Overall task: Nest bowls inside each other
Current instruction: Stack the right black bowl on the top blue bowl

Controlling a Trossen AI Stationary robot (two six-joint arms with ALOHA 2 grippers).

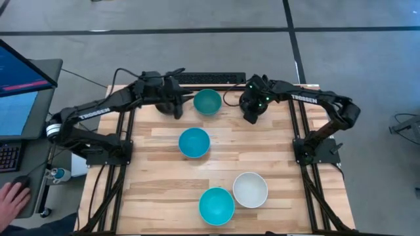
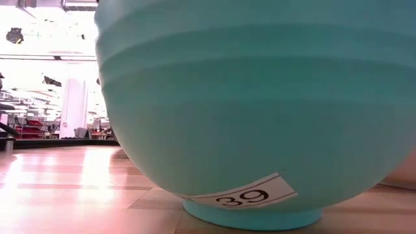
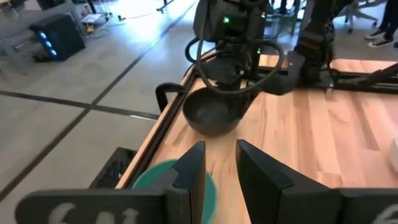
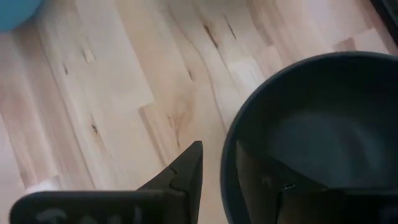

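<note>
The high view shows a teal-green bowl (image 1: 207,101) at the far middle, a cyan-blue bowl (image 1: 194,142) at the centre, and another cyan-blue bowl (image 1: 216,205) beside a white bowl (image 1: 250,189) at the near edge. All four stand on their bases. My right gripper (image 1: 252,113) is part open around the rim of a black bowl (image 3: 214,112) to the right of the teal-green bowl. My left gripper (image 3: 221,149) is open, just left of the teal-green bowl (image 3: 155,180) and over its rim. A second black bowl is not visible. My right gripper is not gripping the black bowl's rim (image 4: 229,155). One finger (image 4: 267,180) is inside the bowl and the other finger (image 4: 186,174) is outside, coming from above and pointing down. The bowl stays mouth-up on the table.
The low view is filled by the near cyan-blue bowl (image 2: 240,110), which carries a label "39" and stands on its foot. A dark keyboard (image 1: 210,78) lies at the table's far edge. A person's hand (image 1: 13,196) rests on a mouse off the table's left. Bare wood lies between the centre bowl and the near bowls.
</note>
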